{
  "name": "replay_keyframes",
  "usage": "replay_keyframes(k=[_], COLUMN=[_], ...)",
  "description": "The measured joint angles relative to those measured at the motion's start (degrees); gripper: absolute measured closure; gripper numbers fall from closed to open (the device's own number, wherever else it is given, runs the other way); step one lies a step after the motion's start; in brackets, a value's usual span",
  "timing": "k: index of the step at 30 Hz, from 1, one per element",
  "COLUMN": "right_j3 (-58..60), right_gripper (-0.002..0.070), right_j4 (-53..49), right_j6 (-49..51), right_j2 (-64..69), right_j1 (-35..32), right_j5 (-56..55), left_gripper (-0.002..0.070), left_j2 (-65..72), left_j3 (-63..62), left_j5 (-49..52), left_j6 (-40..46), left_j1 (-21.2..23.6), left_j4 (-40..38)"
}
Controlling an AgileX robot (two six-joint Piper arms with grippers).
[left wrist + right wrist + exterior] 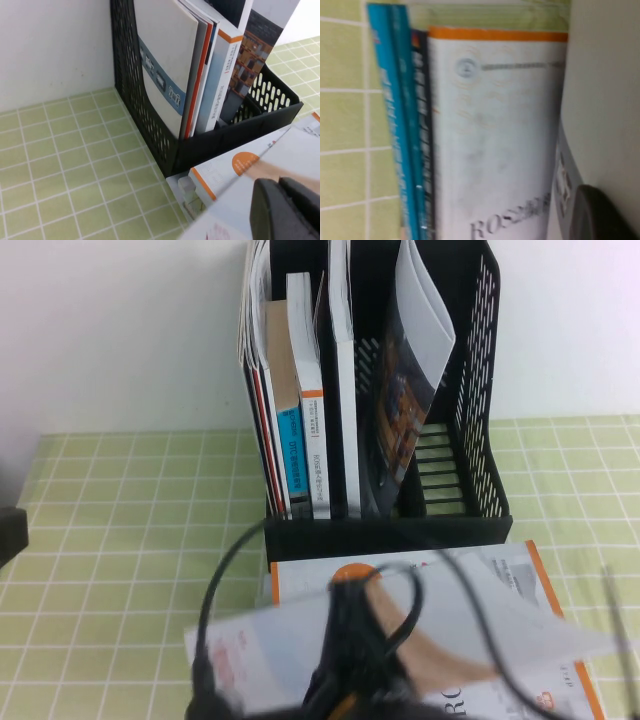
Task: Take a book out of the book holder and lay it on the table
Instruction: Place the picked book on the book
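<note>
The book (pixel 270 655), a floppy white booklet with a tan band, hangs tilted just above the table (pixel 120 540), in front of the black book holder (pixel 390 530). My right gripper (pixel 350 585) reaches in from the near edge and is shut on the book's upper edge. In the left wrist view the book (pixel 235 215) shows beside the holder (pixel 145 115). In the right wrist view the gripper (pixel 600 215) shows only as a dark shape next to a plain grey-white sheet (pixel 605 100). That sheet is the book.
The white orange-edged ROS2 book (pixel 520 690) lies flat under the held book, on top of other books with teal spines (pixel 395 125). The holder keeps several upright books (pixel 300 420) and a dark colourful magazine (pixel 405 390). A white wall stands behind.
</note>
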Motion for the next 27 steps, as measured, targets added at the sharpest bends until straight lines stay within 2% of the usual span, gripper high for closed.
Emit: replay_keyframes(k=[6, 12, 15, 22, 24, 27], right_j3=[3.0, 8.4, 9.4, 9.7, 9.7, 9.7], right_gripper=[0.0664, 0.0664, 0.0664, 0.0662, 0.0636, 0.0527], right_j4=[3.0, 3.5, 2.8, 1.4, 2.0, 4.2], right_j6=[0.1, 5.0, 7.0, 7.8, 7.7, 5.8], right_j2=[4.7, 5.1, 4.7, 4.5, 4.5, 4.5], right_j1=[-0.3, -7.9, -11.6, -13.3, -13.3, -12.9], right_j5=[-1.7, -10.8, -11.2, -11.3, -12.0, -13.2], left_gripper=[0.0678, 0.0678, 0.0678, 0.0678, 0.0678, 0.0678], left_j2=[0.0, 0.0, 0.0, -0.1, -0.1, -0.1], left_j3=[0.0, 0.0, 0.0, 0.0, 0.0, 0.0], left_j5=[0.1, 1.2, 2.0, 1.8, 1.7, 1.5], left_j6=[0.0, 0.0, 0.0, 0.0, 0.0, 0.0], left_j1=[0.0, 0.0, 0.0, 0.0, 0.0, 0.0], left_j4=[0.3, 0.4, 0.6, 0.6, 0.6, 0.6])
